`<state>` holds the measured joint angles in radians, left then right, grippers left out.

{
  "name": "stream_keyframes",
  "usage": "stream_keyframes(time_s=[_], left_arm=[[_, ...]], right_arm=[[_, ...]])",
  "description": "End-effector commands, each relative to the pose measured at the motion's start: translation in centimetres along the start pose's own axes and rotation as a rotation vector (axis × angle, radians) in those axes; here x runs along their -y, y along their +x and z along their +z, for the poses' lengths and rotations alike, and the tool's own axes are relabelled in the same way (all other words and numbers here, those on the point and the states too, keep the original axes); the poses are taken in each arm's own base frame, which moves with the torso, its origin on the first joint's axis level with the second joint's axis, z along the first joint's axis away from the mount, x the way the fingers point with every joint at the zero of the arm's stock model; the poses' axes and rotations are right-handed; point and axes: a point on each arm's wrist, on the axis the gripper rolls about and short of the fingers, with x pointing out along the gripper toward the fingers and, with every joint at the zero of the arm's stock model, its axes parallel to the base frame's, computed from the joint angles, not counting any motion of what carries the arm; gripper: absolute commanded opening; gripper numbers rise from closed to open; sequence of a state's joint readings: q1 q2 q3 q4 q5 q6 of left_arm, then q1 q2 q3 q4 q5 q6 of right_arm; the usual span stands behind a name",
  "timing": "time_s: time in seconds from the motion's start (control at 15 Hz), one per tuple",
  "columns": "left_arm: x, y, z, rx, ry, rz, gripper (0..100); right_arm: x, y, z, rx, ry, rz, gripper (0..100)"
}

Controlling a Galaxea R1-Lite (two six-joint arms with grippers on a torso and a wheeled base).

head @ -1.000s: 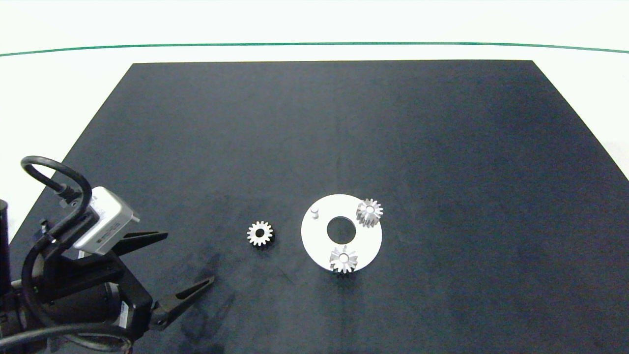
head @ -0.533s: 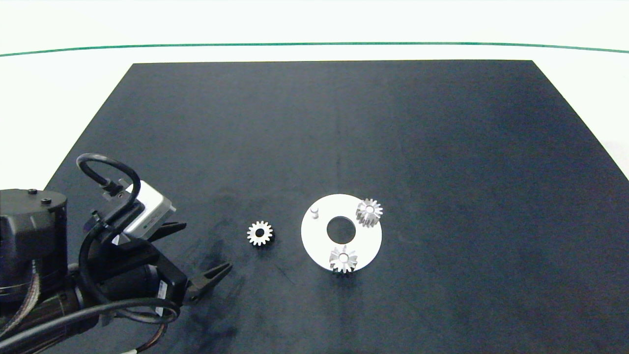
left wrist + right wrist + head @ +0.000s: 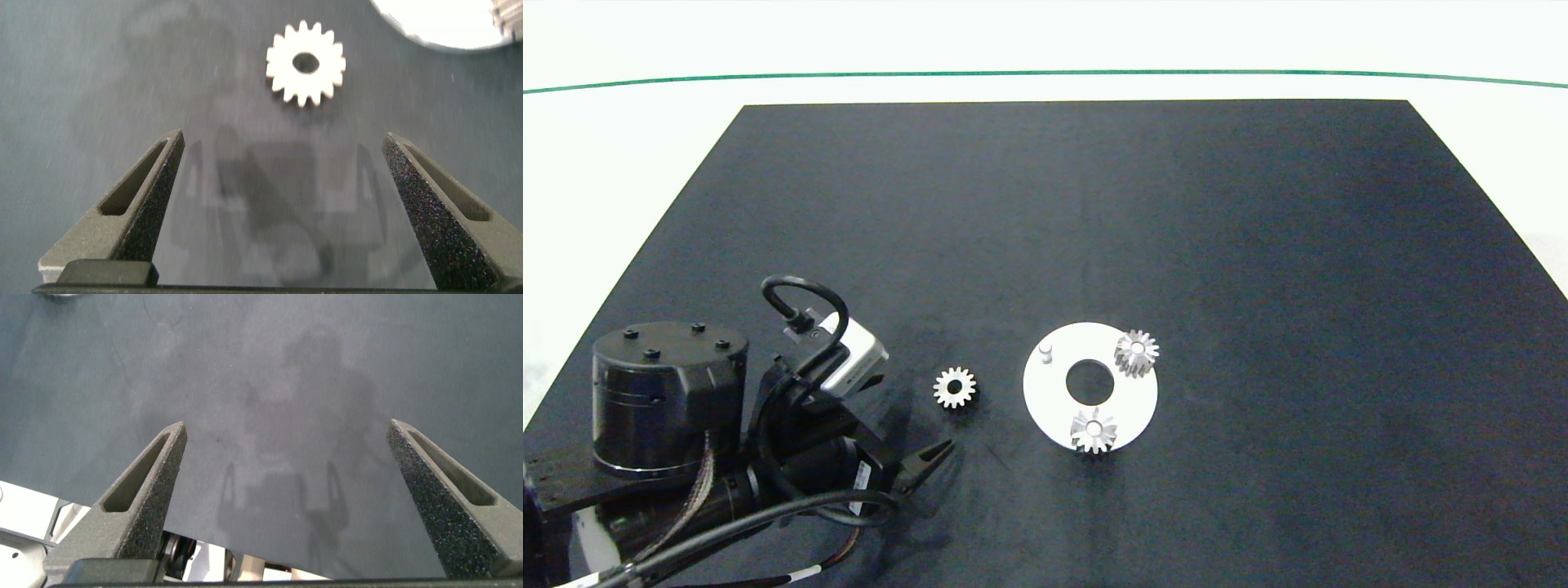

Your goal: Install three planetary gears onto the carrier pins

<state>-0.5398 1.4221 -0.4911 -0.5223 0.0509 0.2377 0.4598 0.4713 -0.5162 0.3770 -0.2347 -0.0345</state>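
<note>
left gripper (image 3: 282,175) is spread wide and empty, low over the mat (image 3: 1258,245) at the near-left, with the loose gear (image 3: 955,387) lying flat just ahead of its fingertips, between it and the disc (image 3: 1054,408). so the left arm is clearly the nearer one. the other two gears (image 3: 1136,352) look seated on their pins i think, leaving one bare pin (image 3: 1045,353) on the gear's side. right gripper (image 3: 284,469) is wide open too, over bare mat, outside the head view.

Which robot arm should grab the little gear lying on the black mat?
Probably left: the left gripper is open, facing the loose gear. The right arm isn't in the head view.
</note>
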Motion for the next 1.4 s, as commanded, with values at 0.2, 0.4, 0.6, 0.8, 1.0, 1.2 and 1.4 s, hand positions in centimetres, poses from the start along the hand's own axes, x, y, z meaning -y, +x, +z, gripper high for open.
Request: stream_keyframes(time_s=[0.2,0.4,0.6,0.8,1.0,1.2,1.4], left_arm=[[0.7,1.9,-0.2,-0.007,0.009,-0.010,100],[1.1,2.8,0.0,-0.018,0.016,-0.023,100],[1.0,3.8,0.5,-0.003,0.014,-0.019,100],[0.9,4.6,1.1,0.012,0.016,-0.005,100],[1.0,4.9,1.1,0.006,0.018,-0.004,100],[0.9,4.8,1.2,0.013,0.015,-0.001,95],[0.8,4.7,1.3,0.019,0.015,0.001,89]], right_arm=[[-0.1,0.5,0.0,-0.001,-0.002,-0.003,100],[-0.1,0.6,-0.1,-0.004,-0.002,-0.001,100],[-0.1,0.6,-0.1,-0.005,-0.003,0.002,100],[-0.2,0.7,-0.1,-0.009,0.000,0.002,100],[-0.2,0.7,-0.1,-0.011,0.010,0.003,100],[-0.2,0.7,-0.1,-0.011,0.010,0.002,100],[-0.2,0.7,-0.1,-0.011,0.010,0.002,100]])
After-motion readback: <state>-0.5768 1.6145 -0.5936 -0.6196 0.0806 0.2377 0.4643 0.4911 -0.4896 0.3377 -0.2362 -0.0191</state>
